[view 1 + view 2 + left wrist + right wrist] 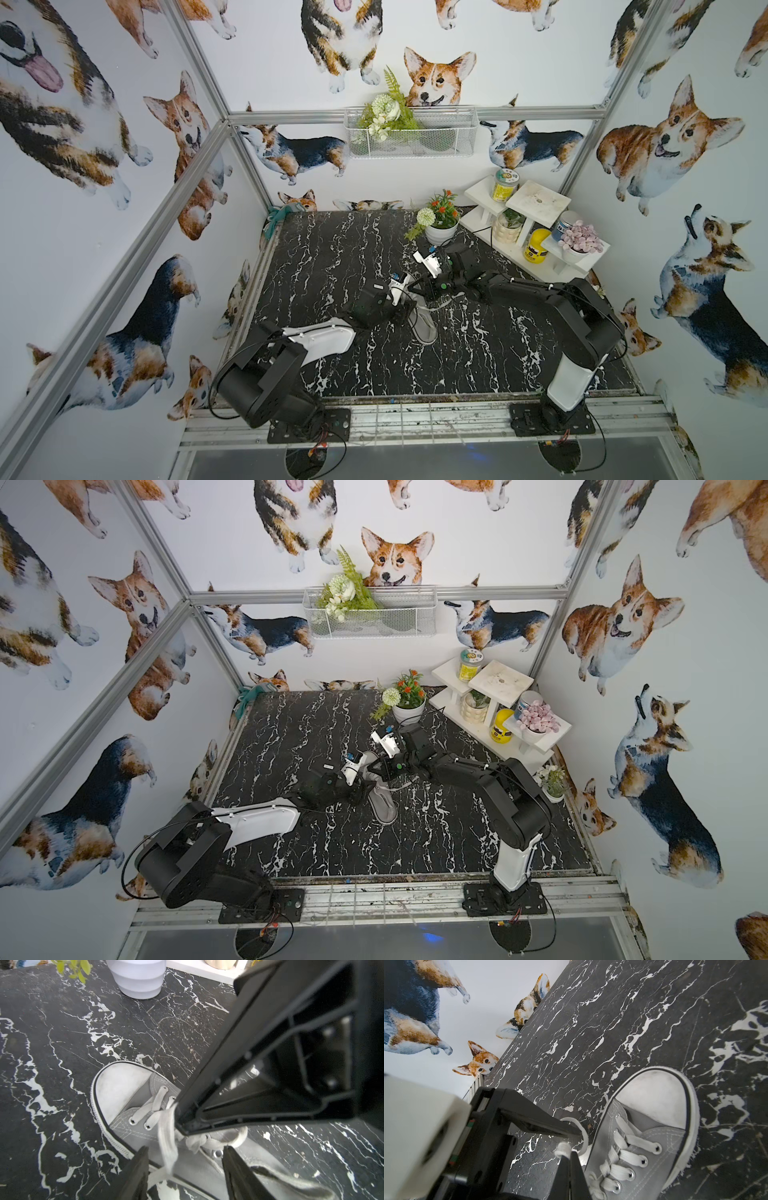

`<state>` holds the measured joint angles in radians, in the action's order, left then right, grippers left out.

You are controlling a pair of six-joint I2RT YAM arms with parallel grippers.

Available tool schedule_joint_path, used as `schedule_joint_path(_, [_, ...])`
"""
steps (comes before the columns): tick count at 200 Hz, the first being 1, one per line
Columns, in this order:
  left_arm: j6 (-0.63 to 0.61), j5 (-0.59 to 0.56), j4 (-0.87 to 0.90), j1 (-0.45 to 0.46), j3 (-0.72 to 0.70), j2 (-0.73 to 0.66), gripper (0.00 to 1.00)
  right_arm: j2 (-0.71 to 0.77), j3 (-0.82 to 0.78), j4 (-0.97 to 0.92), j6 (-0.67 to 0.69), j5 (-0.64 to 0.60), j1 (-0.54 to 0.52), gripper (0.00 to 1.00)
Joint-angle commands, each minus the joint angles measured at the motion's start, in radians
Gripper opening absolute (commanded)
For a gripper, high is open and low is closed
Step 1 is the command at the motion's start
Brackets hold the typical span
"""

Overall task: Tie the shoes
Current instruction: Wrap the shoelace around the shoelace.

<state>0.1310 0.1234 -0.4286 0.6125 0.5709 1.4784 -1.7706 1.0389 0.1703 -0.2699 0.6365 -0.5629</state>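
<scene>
At the middle of the tabletop (332, 249) lies the grey shoe (424, 330), heel toward 6 o'clock and white toe cap toward roughly 11 o'clock. Both arms meet over its lacing, the left from 8 o'clock and the right from 3 o'clock. Seen from the left wrist, the left gripper (185, 1153) hangs just above the eyelets with its fingers (141, 1167) spread apart and grasping nothing, and a strand of white lace (168, 1147) dangles loose between them. That strand runs up to the right gripper (569, 1155), whose fingers are clenched on the lace end. They lift it clear of the shoe, probably so that it is taut and within reach of the other arm. A loose tangle (199, 1140) sits over the tongue, so the bow looks unfinished. The white pot (440, 237) at 1 o'clock stands well apart from the work.
</scene>
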Motion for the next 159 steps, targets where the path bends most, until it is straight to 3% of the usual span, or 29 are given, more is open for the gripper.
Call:
schedule_joint_path(1, [0.026, -0.084, -0.030, 0.011, 0.007, 0.004, 0.62, -0.001, 0.008, -0.009, -0.022, -0.009, -0.003, 0.01])
schedule_joint_path(26, [0.039, -0.092, -0.033, 0.027, 0.022, 0.028, 0.57, -0.004, 0.012, -0.011, -0.026, -0.012, -0.003, 0.01])
schedule_joint_path(87, [0.071, -0.094, -0.061, 0.036, 0.029, 0.053, 0.30, -0.003, 0.015, -0.018, -0.025, -0.018, -0.006, 0.01])
schedule_joint_path(159, [0.085, -0.064, -0.077, 0.035, 0.031, 0.078, 0.16, -0.004, 0.013, -0.021, -0.028, -0.018, -0.005, 0.01])
